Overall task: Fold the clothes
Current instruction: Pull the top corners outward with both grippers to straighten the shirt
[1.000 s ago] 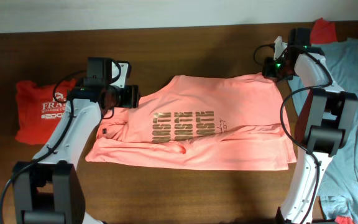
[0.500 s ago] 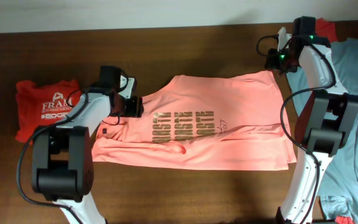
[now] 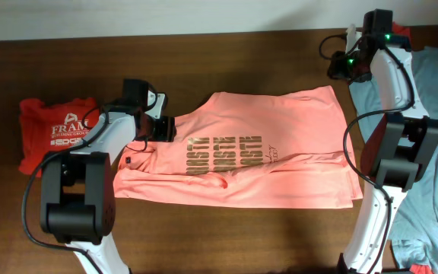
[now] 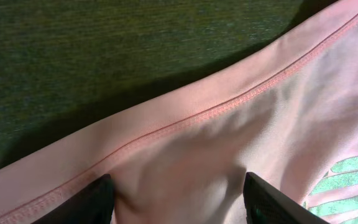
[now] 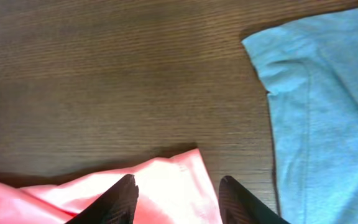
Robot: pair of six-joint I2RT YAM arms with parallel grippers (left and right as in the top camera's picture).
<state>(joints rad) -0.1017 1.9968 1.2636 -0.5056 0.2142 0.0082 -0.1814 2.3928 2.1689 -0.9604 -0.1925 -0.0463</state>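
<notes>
A salmon-pink T-shirt (image 3: 265, 152) with dark lettering lies flat across the middle of the table, partly folded. My left gripper (image 3: 167, 129) sits on its upper left edge. In the left wrist view the left gripper (image 4: 182, 202) stands open, with a low ridge of the pink cloth (image 4: 185, 143) between its fingers. My right gripper (image 3: 336, 74) hovers over the shirt's far right corner. In the right wrist view the right gripper (image 5: 179, 196) is open, and the pink corner (image 5: 179, 171) lies loose below it.
A red T-shirt (image 3: 55, 133) with white "FRAM" print lies folded at the left. A grey-blue T-shirt (image 3: 432, 114) is spread along the right edge, and its sleeve (image 5: 322, 93) is close to the right gripper. More red cloth (image 3: 398, 34) lies behind the right arm.
My right gripper has opened, let go of the pink shirt's far right corner and lifted back a little. The left arm came down and settled on the shirt's left edge.
</notes>
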